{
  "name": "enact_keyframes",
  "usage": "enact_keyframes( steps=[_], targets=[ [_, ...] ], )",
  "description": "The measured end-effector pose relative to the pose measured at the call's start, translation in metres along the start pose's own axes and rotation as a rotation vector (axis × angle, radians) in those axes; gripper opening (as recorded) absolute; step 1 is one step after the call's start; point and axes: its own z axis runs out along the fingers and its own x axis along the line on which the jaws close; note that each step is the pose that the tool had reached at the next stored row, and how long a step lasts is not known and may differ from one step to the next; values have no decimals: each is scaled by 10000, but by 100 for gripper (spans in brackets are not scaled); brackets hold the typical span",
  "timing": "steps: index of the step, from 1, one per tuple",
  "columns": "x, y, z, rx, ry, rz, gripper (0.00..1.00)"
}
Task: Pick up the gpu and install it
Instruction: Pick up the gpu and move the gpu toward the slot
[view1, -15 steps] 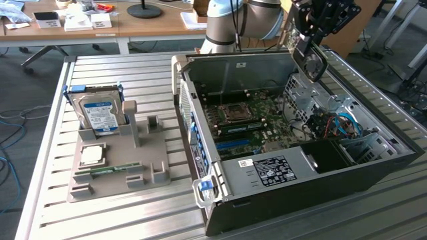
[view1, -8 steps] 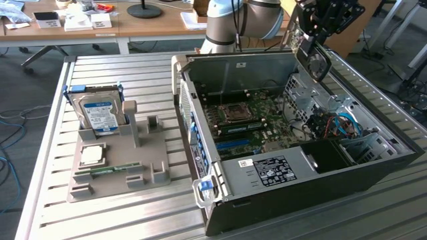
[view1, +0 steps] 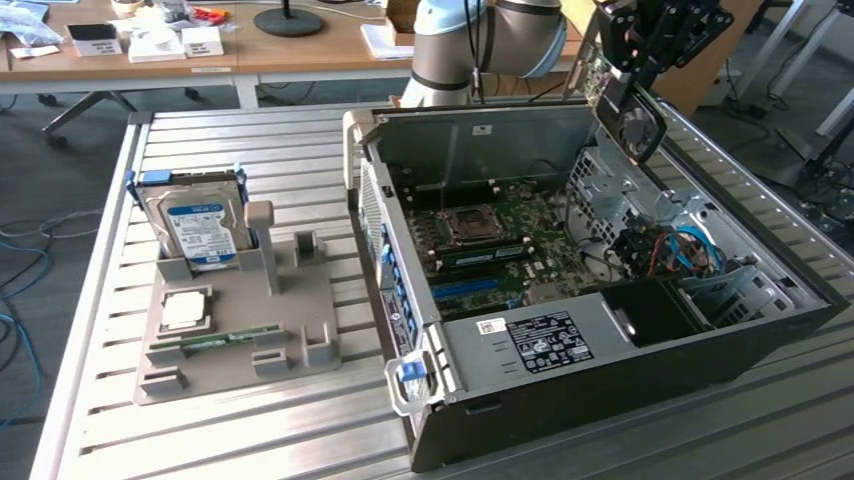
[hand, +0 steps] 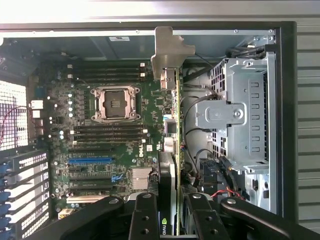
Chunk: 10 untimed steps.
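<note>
A white Dell logo is printed on the motherboard (hand: 115, 145); the gpu (hand: 170, 175) carries a small Nvidia eye logo on its dark face.

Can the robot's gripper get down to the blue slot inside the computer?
Probably yes. The computer case has its side open and nothing covers the blue slot. The gripper, holding the gpu, hangs over the opening.

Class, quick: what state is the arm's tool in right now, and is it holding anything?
Tool: closed, holding the gpu by its edge.
</note>
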Motion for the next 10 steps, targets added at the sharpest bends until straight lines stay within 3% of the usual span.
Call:
enact_keyframes(
  steps=[10],
  targets=[
    [0, 0, 5, 0, 0, 0, 27]
  ],
)
